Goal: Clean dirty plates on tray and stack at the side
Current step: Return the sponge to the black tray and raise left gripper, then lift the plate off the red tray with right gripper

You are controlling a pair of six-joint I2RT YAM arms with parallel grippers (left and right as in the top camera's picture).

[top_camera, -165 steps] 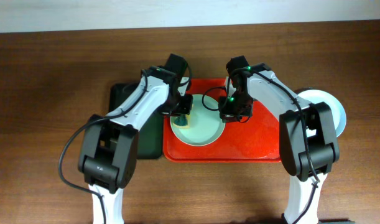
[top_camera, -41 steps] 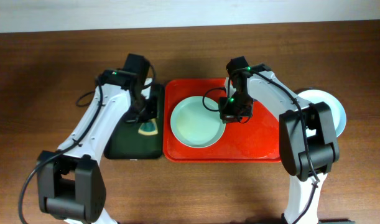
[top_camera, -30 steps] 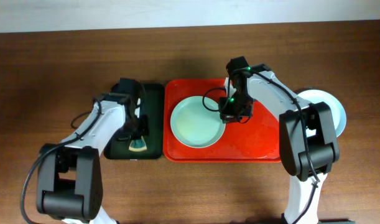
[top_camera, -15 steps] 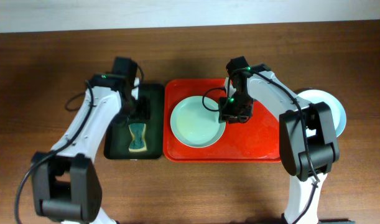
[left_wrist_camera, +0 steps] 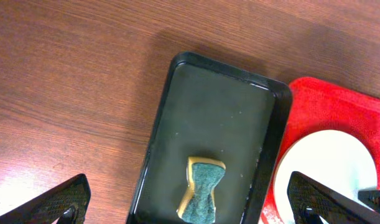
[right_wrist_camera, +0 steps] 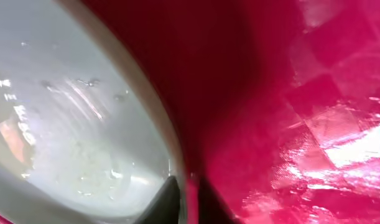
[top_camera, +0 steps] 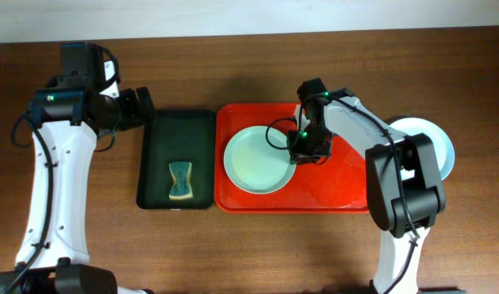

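Red tray (top_camera: 339, 184) bearing one pale plate (top_camera: 253, 163), wet and seemingly clean, its right rim pinched by the closed right gripper (top_camera: 302, 151). Left gripper (top_camera: 141, 110) gapes wide, empty; sponge (top_camera: 180, 180) lies in the green tray (top_camera: 202, 131). Stacked plates (top_camera: 433, 139) at right, apparently two; the last awaits stacking.

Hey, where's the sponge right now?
In the overhead view, the sponge lies in the dark green tray, toward its robot-side end, just left of the red tray holding the pale plate.
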